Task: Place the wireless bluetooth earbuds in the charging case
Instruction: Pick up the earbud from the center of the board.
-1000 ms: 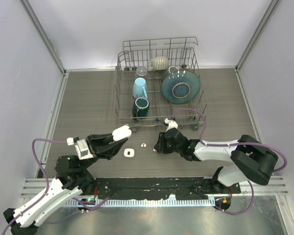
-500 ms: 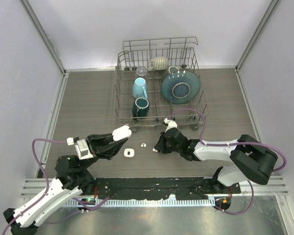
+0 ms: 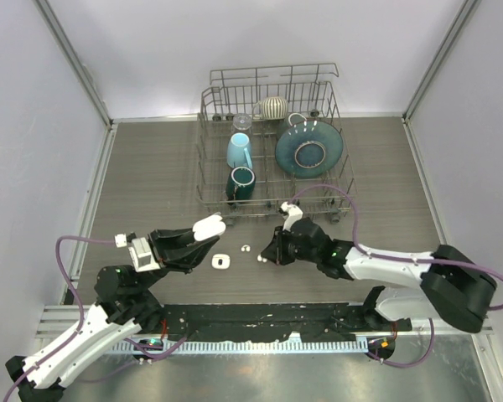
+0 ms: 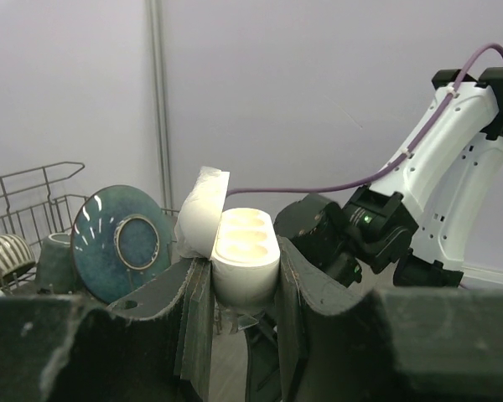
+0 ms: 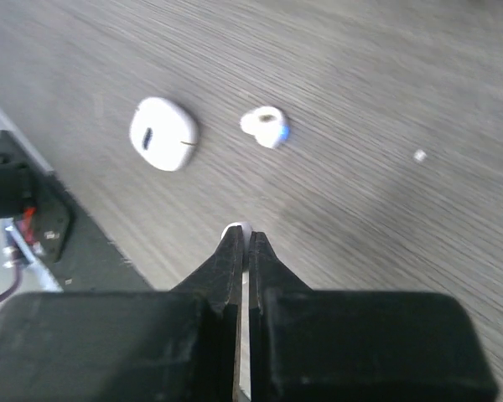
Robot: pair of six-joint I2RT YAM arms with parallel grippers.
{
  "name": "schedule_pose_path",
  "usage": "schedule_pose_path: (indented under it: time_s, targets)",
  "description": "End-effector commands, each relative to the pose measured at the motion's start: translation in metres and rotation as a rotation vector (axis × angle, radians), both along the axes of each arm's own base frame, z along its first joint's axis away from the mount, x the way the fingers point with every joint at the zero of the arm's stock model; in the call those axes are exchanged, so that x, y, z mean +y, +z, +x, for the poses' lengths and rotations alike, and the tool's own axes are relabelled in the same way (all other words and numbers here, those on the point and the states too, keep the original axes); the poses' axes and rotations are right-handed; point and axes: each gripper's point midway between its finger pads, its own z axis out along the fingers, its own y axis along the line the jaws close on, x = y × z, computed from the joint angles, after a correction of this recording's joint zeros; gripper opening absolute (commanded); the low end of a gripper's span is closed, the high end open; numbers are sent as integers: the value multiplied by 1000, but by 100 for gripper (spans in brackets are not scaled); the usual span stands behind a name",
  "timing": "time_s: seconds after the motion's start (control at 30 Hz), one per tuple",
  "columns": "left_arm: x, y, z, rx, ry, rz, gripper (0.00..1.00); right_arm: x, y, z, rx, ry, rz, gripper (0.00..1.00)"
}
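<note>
Leftward, the left pincer clamps the charging case, lid open and wells showing. Mid-counter lie a flat white piece and a loose earbud. The right pincer is pinched shut, apparently on the second earbud. It looks light, glossy and probably slippery, so grip across the stem, gently.

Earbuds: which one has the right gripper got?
The earbud pinched in the right gripper, only a white sliver showing at its tips. The other earbud lies loose on the table, near a white disc.
</note>
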Motion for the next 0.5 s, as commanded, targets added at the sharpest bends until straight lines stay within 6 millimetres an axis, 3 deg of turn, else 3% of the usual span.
schedule_pose_path:
  time_s: [0.0, 0.03, 0.23, 0.3, 0.37, 0.4, 0.47]
  targets:
    - [2, 7, 1, -7, 9, -23, 0, 21, 75, -3, -176, 127, 179, 1]
    - [1, 7, 1, -6, 8, -20, 0, 23, 100, -6, -241, 168, 227, 1]
    - [-2, 7, 0, -11, -9, -14, 0, 13, 195, -19, -512, 243, 378, 1]
    - [-5, 7, 0, -12, -20, -8, 0, 5, 237, -27, -625, 268, 436, 1]
    - [-8, 8, -4, -27, -45, 1, 0, 4, 254, -36, -671, 330, 430, 1]
    - [-10, 8, -4, -31, -52, 3, 0, 5, 276, -39, -697, 348, 451, 1]
    - [-15, 7, -7, -33, -80, 12, 0, 7, 290, -45, -709, 393, 462, 1]
